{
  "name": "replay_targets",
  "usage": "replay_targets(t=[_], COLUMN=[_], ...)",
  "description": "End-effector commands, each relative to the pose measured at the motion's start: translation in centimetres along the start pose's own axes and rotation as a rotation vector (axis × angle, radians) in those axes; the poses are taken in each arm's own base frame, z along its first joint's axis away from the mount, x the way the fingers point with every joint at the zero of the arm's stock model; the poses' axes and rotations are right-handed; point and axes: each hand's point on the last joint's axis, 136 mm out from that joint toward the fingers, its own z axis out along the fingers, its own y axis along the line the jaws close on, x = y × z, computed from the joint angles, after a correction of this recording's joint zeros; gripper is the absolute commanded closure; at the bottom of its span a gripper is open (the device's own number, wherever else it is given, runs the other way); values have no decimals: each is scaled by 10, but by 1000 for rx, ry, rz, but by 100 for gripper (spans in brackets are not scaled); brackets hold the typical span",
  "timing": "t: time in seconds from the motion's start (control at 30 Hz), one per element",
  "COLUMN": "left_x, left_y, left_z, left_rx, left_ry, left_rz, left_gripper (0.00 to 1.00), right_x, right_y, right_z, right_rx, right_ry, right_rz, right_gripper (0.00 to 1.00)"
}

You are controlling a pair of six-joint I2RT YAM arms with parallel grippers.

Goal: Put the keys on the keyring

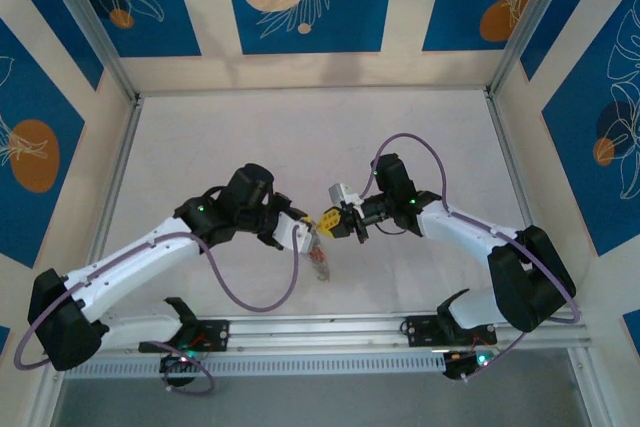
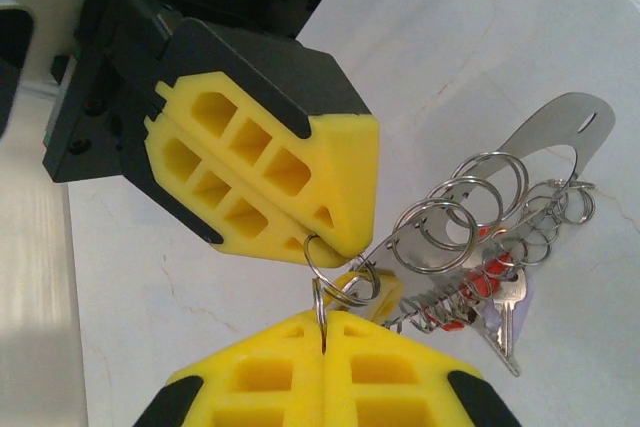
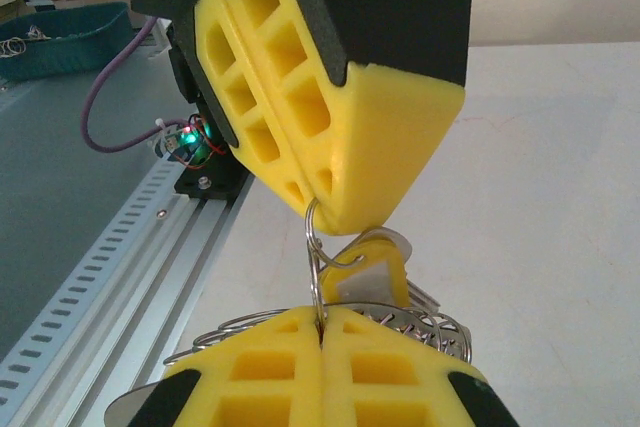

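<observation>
Both grippers meet above the middle of the white table (image 1: 300, 137), tip to tip. My left gripper (image 2: 325, 315) is shut on a small steel split ring, the keyring (image 2: 318, 259), which stands edge-on in its jaws. My right gripper (image 2: 335, 245) pinches the top of the same cluster of linked rings. In the right wrist view my right gripper (image 3: 322, 315) grips the keyring (image 3: 314, 265) from below, and the left gripper (image 3: 345, 217) holds it from above. A yellow-headed key (image 3: 378, 272) hangs on it. Keys (image 2: 490, 292) with red heads and a bare silver one dangle beside it.
A flat metal strip (image 2: 560, 132) carrying several loose split rings (image 2: 470, 197) hangs with the bunch (image 1: 318, 265) below the grippers. An aluminium rail (image 3: 120, 277) runs along the near table edge. A teal bin (image 3: 60, 37) stands beyond it. Patterned walls enclose the table.
</observation>
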Motion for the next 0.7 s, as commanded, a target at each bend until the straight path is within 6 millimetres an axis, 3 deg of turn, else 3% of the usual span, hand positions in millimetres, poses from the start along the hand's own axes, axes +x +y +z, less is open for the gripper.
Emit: replay_targets(t=[0.0,0.67], left_x=[-4,-8], left_y=[-7,-12], left_z=[1,5], left_rx=[12,-21], left_ry=[-6,19], left_rz=[52,99], left_gripper=[100,100], right_x=[-10,-12], right_y=[0,-9], right_z=[-2,-11], right_rx=[-19,19], right_ry=[-31,-58], right_rz=[-5,24], right_gripper=[100,100])
